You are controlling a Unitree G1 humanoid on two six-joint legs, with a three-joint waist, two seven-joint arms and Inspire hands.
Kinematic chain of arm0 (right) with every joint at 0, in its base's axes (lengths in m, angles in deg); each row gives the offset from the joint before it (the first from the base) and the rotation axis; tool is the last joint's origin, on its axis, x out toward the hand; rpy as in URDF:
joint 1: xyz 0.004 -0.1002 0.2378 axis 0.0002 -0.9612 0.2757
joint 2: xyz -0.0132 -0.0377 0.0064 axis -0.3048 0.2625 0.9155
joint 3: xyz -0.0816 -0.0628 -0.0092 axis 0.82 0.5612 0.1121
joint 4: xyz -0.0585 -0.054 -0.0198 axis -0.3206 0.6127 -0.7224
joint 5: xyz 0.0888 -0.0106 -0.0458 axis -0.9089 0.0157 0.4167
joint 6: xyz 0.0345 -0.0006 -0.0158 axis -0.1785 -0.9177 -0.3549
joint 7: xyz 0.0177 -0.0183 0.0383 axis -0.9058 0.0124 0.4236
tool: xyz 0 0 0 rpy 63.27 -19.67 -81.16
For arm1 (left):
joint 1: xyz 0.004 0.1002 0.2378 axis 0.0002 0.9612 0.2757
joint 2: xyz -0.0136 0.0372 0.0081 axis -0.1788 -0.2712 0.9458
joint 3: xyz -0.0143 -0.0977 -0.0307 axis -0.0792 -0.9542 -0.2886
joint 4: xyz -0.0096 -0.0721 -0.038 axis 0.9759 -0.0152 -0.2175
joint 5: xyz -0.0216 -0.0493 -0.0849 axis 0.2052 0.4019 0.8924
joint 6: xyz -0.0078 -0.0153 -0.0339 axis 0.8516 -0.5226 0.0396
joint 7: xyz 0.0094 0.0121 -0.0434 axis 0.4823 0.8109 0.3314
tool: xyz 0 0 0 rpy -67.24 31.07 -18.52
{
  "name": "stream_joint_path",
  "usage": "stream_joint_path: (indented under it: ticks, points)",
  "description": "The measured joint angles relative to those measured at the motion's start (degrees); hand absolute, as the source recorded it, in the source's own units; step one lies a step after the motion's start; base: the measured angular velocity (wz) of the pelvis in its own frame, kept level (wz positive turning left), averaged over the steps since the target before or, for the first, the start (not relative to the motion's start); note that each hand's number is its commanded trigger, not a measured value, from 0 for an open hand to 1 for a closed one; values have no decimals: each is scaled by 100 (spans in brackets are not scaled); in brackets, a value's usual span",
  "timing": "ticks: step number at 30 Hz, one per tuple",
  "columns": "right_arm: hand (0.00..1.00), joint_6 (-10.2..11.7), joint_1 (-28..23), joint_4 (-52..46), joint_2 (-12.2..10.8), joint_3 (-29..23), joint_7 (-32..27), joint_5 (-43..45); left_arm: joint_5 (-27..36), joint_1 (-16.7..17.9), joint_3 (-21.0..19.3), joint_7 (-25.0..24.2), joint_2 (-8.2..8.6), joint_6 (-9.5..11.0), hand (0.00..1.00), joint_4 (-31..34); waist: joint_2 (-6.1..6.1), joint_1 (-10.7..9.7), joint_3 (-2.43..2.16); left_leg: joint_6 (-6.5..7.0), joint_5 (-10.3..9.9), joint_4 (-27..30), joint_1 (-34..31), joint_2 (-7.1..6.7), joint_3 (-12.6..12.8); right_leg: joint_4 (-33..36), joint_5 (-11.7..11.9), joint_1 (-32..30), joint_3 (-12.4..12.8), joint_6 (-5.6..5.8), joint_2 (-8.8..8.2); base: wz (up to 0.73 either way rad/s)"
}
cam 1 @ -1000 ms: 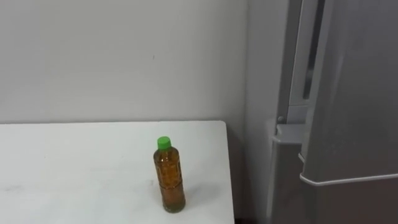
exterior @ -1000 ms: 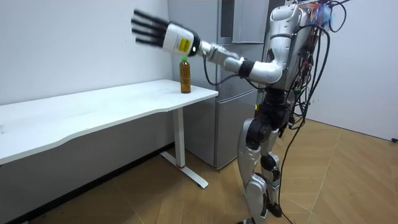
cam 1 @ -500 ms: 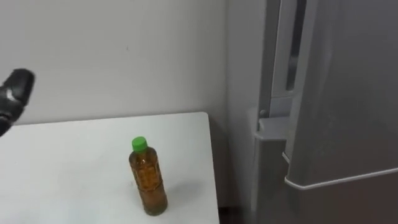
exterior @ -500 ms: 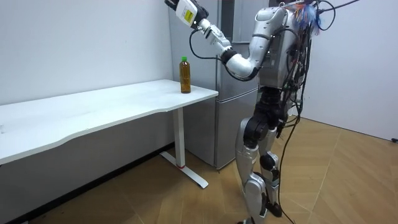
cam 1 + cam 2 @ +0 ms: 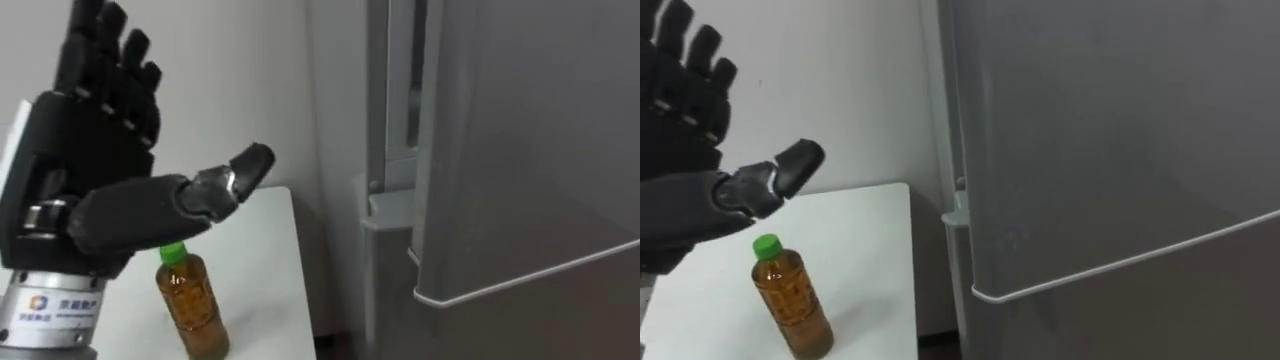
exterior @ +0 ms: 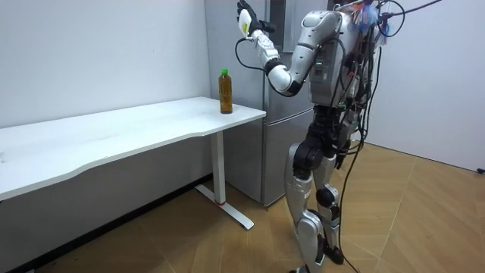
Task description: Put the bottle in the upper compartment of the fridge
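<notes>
1. My left hand (image 5: 80,170) is up in the air right in front of my eyes. The fingers (image 5: 100,50) are straight and spread, thumb sticking out sideways, holding nothing at all.
2. The bottle (image 5: 190,305) stands upright on the white table (image 5: 265,260) with its green cap on, close to the end of the table next to the fridge (image 5: 520,180). From my eyes the thumb overlaps the cap. The room view shows the hand well above it and over toward the fridge though, so no contact.
3. The upper door (image 5: 530,150) looks open, but the one below it looks shut. I'd say the job has barely begun.
4. Biggest worry: the bottle is tall and narrow. If I come down fast or clip it from the side, it tips, and that near the table's end it could roll off onto the floor.
5. Once I grab the bottle, nothing has to open the upper door while I'm carrying it. Swinging around could bang the bottle into the fridge.
6. It's smooth plastic, so a lazy wrap could let it slide out on the way up.
</notes>
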Motion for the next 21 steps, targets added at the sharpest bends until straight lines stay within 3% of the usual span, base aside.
stream_joint_path:
  ticks: [9,21]
  points:
    - [0,-50,85,-16,21,189,106,-75,3,-498,231,-467,163,-157,0,-107,33,-38,-7,0,0,-75,71,29,-32,-202,55,108,114,-3,76,-6]
    - [0,-57,136,-73,89,456,131,-346,447,-600,445,-791,210,-246,0,-196,84,-138,6,0,0,-74,138,35,-25,-202,56,185,245,-5,87,0]
